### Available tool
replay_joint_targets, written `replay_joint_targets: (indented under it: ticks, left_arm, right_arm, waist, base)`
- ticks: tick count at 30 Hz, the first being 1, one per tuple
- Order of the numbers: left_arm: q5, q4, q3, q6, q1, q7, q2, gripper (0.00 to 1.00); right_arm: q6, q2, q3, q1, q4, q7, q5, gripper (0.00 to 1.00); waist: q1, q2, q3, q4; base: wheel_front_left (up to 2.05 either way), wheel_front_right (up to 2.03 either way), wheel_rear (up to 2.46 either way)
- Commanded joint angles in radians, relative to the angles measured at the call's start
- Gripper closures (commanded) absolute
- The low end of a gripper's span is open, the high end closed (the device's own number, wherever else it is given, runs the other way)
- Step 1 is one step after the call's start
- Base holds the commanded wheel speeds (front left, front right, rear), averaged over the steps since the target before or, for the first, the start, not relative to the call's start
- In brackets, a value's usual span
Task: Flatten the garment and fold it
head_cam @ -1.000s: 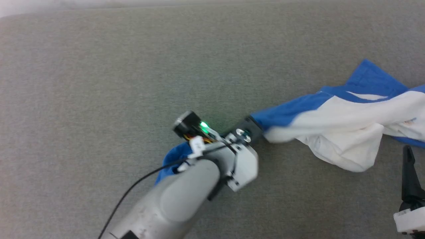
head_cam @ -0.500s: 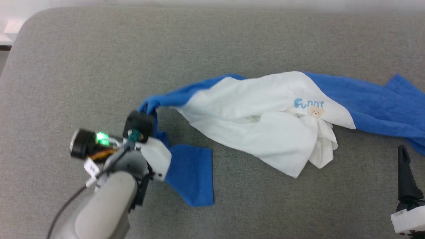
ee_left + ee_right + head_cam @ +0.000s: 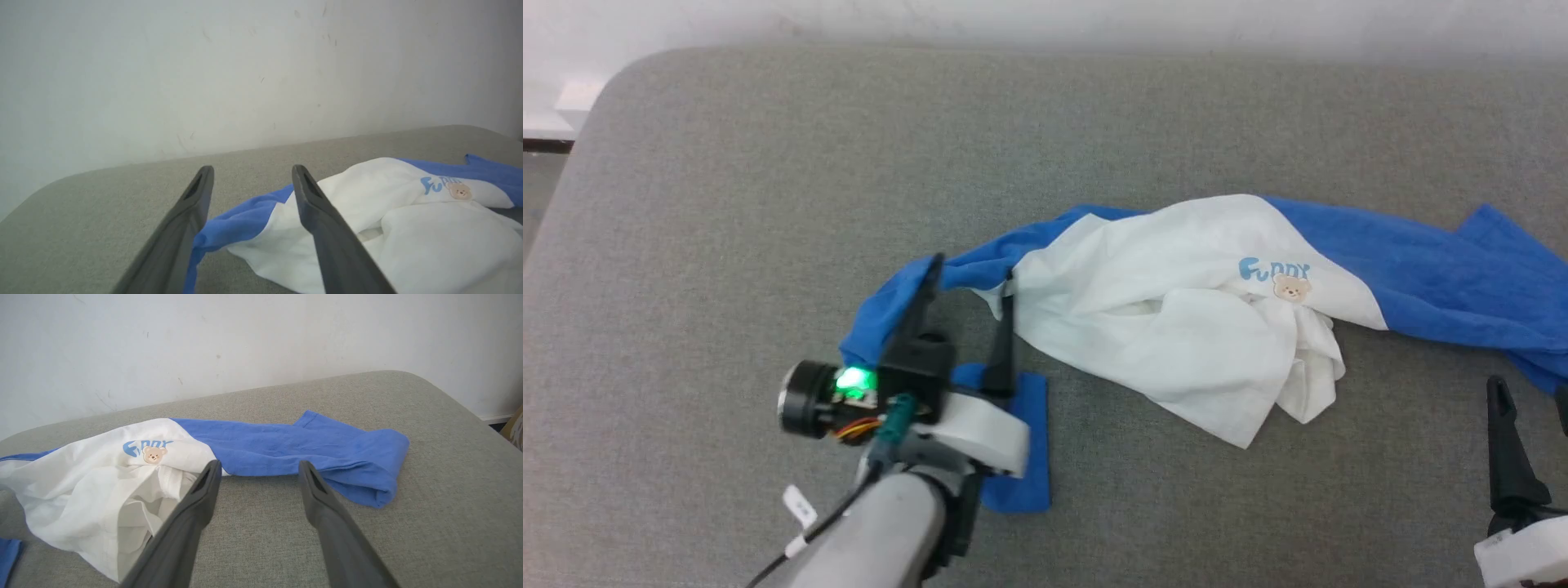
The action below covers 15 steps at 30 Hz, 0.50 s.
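Blue sleeves and a white body: the garment [image 3: 1176, 327] lies in a long, rumpled band on the grey couch [image 3: 768, 204], running from the centre-left of the head view out past the right edge. The white middle is bunched and doubled over below the bear print [image 3: 1278, 278]. One sleeve [image 3: 1021, 457] is folded back at the lower centre, and the other [image 3: 1462, 269] is stretched out at the right.

The step in hand looks like flattening, and it is far from done. To do it well, I would grip single layers at far-apart corners, such as a shoulder and the hem on the same side, rather than a handful of the bunch. Draw them apart low over the couch so the cloth slides open instead of twisting. The thin fabric will probably drag and crease again if pulled from one point alone.

The left gripper [image 3: 972, 269] is spread wide and holds nothing. In its wrist view, the blue edge runs beneath and between the fingers [image 3: 314, 212]. Whether a finger brushes the cloth, I cannot tell. The right gripper [image 3: 1529, 396], at the lower right, is also spread wide and empty, above bare couch just short of the right sleeve.
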Motion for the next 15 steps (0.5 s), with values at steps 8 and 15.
replay_joint_targets:
  ticks: [8,15]
  left_arm:
    - [0.066,-0.173,-0.221,-0.093,-0.099,0.223,-0.089,0.00]
    - [0.095,0.057,-0.412,-0.177,-0.193,0.322,-0.175,0.00]
  right_arm:
    - [-0.001,0.003,0.014,0.009,-0.003,0.003,0.009,0.00]
    - [-0.001,0.003,0.025,-0.016,-0.001,0.006,0.014,0.00]
  waist:
    - [0.0001,0.0001,0.006,0.000]
    - [0.0001,0.0001,0.054,-0.048]
  base:
    - [0.00,0.00,0.00]
    - [0.00,0.00,0.00]
